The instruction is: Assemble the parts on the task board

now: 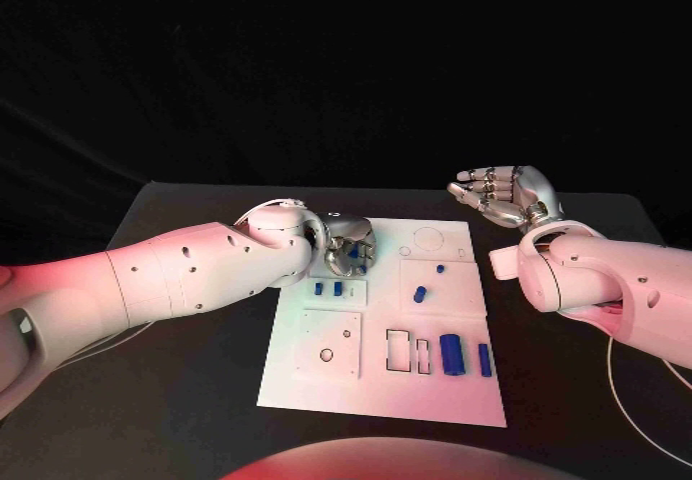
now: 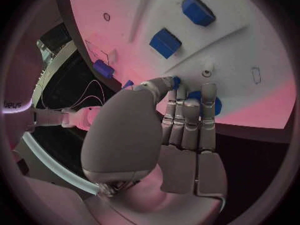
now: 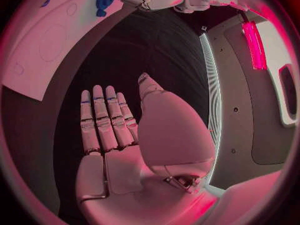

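The white task board (image 1: 433, 385) lies in the middle of the table. My left hand (image 1: 346, 246) is down over its far left corner. In the left wrist view the left hand's fingertips (image 2: 189, 106) and thumb close on a blue round part (image 2: 215, 108) at the board (image 2: 262, 45). The same blue round part (image 3: 103, 0) appears in the right wrist view beside the left hand's fingers (image 3: 147, 0). My right hand (image 1: 503, 194) is raised beyond the board's far right corner, its fingers (image 3: 103, 117) apart and holding nothing.
Two small blue blocks (image 1: 329, 288) sit just in front of the left hand, seen close as blue blocks (image 2: 165, 42). A blue peg (image 1: 420, 294) and a tiny blue piece (image 1: 440, 268) lie mid-board. Two long blue bars (image 1: 451, 354) lie near the right edge, beside rectangular slots (image 1: 398, 350).
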Controlling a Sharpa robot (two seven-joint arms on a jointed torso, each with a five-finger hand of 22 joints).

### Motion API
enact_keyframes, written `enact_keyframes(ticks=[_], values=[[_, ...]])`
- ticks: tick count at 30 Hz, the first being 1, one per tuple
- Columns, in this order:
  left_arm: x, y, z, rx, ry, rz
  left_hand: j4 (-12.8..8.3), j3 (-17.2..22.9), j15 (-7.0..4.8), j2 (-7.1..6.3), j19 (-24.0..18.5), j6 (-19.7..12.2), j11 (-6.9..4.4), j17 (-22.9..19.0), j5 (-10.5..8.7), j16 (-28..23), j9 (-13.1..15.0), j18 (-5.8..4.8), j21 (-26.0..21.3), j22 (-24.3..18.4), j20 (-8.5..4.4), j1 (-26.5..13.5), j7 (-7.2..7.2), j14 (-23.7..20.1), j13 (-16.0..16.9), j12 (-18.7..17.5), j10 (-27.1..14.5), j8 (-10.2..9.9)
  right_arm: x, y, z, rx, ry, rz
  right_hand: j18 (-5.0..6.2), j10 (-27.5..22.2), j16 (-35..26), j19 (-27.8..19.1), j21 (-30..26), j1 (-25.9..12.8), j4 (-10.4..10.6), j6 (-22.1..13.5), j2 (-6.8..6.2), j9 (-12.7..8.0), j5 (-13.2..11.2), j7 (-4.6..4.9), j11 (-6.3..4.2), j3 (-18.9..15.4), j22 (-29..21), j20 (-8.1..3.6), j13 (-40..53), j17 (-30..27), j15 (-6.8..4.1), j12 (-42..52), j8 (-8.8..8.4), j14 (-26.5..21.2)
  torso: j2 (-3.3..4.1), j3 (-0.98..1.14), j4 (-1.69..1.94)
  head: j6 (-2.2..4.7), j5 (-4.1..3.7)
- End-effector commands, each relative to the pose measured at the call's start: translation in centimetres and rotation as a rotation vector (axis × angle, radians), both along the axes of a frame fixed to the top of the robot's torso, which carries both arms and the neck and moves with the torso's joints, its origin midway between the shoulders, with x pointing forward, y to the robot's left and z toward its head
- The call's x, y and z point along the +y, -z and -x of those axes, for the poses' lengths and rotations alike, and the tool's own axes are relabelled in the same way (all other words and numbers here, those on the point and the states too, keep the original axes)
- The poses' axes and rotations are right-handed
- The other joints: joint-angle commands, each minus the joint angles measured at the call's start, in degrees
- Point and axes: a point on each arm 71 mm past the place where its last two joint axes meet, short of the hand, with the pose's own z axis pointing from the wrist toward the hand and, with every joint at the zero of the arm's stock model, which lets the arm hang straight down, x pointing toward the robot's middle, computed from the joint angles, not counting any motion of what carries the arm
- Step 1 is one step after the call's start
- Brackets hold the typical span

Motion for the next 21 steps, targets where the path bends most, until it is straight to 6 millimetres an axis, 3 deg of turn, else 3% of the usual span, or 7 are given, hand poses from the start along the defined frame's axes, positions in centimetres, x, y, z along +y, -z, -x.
enact_keyframes(ticks=[1,15,21], values=[[0.17,1.0,0.29,0.05,0.0,-0.054,-0.56,0.39,0.01,0.71,0.76,0.79,-0.21,0.62,-0.18,0.48,-0.11,-0.35,0.92,1.04,-0.19,0.07,-0.04,0.8,-0.05,-0.45,0.9,-0.32,0.24,-0.01,0.03,-0.004,-0.023,0.004,0.62,0.29,-0.13,-0.27,0.31,-0.2,-0.19,0.45,0.43,-0.09,-0.23,1.07,-0.01,-0.09,-0.05,-0.17,-0.01,-0.06,-0.27,-0.08,0.16,0.24,0.04,0.0,0.02,-0.01,-0.02],[0.23,0.95,0.19,0.036,-0.005,-0.045,-2.36,1.61,-0.27,1.33,1.94,1.33,-0.38,0.83,-0.2,1.02,-0.49,-0.69,2.97,3.24,-0.57,0.33,0.11,1.55,-0.33,-1.61,2.41,-1.18,0.21,-0.02,0.03,-0.005,-0.024,0.004,0.63,0.33,-0.12,-0.25,0.32,-0.22,-0.19,0.51,0.49,-0.1,-0.23,1.05,-0.03,-0.08,-0.08,-0.17,0.0,-0.09,-0.28,-0.08,0.17,0.28,-0.01,0.0,0.04,0.02,-0.02],[0.25,0.7,0.3,0.022,-0.001,-0.001,-2.95,2.01,-0.38,1.38,3.24,2.02,-0.47,1.78,-0.2,1.42,-0.65,-1.02,4.5,5.0,-0.69,-0.56,0.15,2.91,-0.57,-2.63,3.87,-1.68,0.25,-0.03,0.04,-0.006,-0.025,0.003,0.63,0.35,-0.12,-0.23,0.33,-0.25,-0.17,0.54,0.55,-0.1,-0.23,1.04,-0.04,-0.07,-0.1,-0.18,0.0,-0.12,-0.29,-0.08,0.17,0.3,0.01,-0.03,-0.01,0.34,0.05]])
